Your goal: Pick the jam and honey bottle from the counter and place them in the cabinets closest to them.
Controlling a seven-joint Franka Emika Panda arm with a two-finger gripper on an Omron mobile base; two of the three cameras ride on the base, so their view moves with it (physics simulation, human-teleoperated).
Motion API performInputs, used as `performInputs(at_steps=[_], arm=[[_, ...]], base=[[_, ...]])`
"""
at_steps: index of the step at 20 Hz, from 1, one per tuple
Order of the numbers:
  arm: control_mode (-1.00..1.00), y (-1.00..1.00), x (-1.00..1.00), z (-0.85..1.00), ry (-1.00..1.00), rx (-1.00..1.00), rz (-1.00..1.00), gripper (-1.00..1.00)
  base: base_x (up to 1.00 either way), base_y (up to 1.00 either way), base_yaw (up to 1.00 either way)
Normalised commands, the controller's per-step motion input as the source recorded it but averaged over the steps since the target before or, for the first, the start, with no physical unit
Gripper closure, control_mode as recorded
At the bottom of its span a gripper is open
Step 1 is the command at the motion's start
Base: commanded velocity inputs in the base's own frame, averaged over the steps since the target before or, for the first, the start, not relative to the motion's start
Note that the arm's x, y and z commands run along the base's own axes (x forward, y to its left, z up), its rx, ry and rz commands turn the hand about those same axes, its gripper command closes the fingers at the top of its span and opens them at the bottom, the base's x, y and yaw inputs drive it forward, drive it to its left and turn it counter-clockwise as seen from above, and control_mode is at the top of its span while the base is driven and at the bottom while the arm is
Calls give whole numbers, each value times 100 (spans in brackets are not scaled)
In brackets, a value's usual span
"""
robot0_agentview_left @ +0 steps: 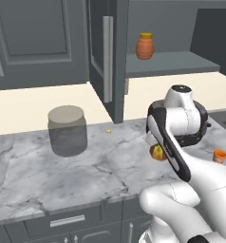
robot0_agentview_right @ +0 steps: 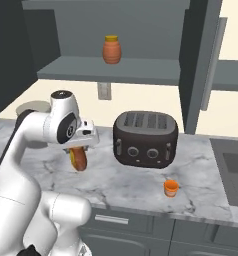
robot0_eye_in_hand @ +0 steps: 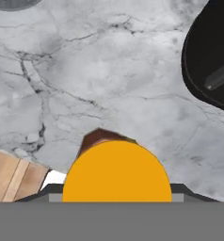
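Observation:
My gripper (robot0_agentview_right: pixel 77 150) is shut on the honey bottle (robot0_agentview_right: pixel 79 160), a slim reddish-brown bottle with a yellow cap. It hangs under the hand over the middle of the counter (robot0_agentview_right: pixel 126 180), just left of the toaster. From the hand view the yellow cap (robot0_eye_in_hand: pixel 116 172) sits between my fingertips with the brown body behind it. In the left base view the bottle (robot0_agentview_left: pixel 157 152) peeks out behind my forearm. A tiny orange cup stands near the counter's front edge, right of the bottle, and shows as well as the jam (robot0_agentview_left: pixel 220 155).
A dark toaster (robot0_agentview_right: pixel 146 139) stands on the counter behind the cup. A big translucent grey jar (robot0_agentview_left: pixel 67 130) is at the left. The wall cabinet above is open, its door (robot0_agentview_left: pixel 108 57) swung out, with the jam, a bulging orange pot (robot0_agentview_left: pixel 145 46), on the shelf (robot0_agentview_left: pixel 181 64).

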Motion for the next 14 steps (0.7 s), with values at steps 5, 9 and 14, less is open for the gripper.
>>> performInputs(at_steps=[5,9,14], arm=[[-100,-19,-29,78,-8,5,-15,100],[-100,-5,-26,84,-14,13,-16,100],[-100,0,-21,87,-17,12,-17,100]], base=[[0,0,0],[0,0,0],[0,0,0]])
